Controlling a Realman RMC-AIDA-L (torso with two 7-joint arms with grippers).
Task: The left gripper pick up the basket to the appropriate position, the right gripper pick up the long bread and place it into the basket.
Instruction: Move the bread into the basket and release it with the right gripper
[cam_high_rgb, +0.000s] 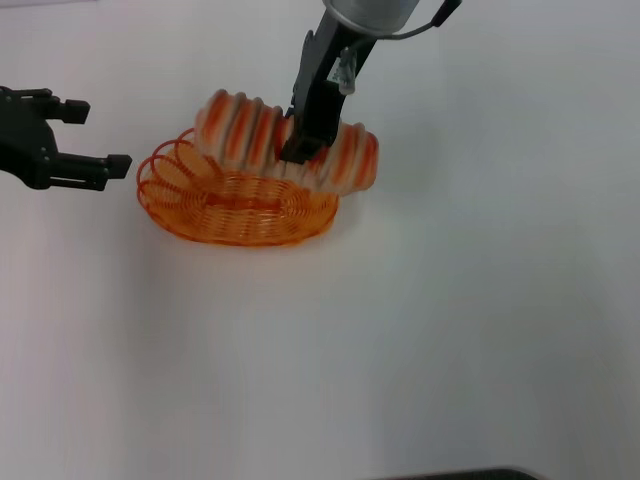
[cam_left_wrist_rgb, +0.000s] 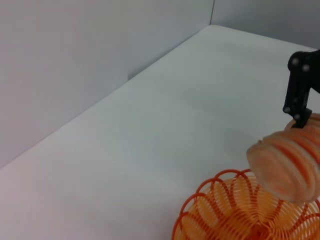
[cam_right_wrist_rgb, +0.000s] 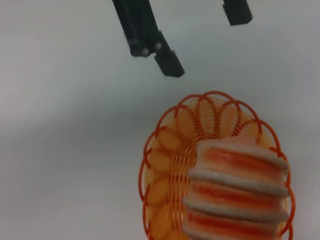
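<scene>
Here, right pincer (cam_high_rgb: 300, 150) gripping ridged striped long bread (cam_high_rgb: 250, 135), over looped woven basket (cam_high_rgb: 235, 205), left pincer (cam_high_rgb: 95, 135) open.

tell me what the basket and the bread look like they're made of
Basket: thin orange woven strands, probably plastic or wicker. The sign is its open looped rim and see-through sides.
Bread: likely soft foam or moulded plastic, matte. It has smooth ridges in even orange and cream stripes, with no crumb or crust, so it looks like a toy. The right tool holds it.

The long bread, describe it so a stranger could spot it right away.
On the white table sits an orange woven basket. Just over it, pinched by the right tool, is the long bread: a ridged loaf striped orange and cream, the only solid striped thing.
</scene>
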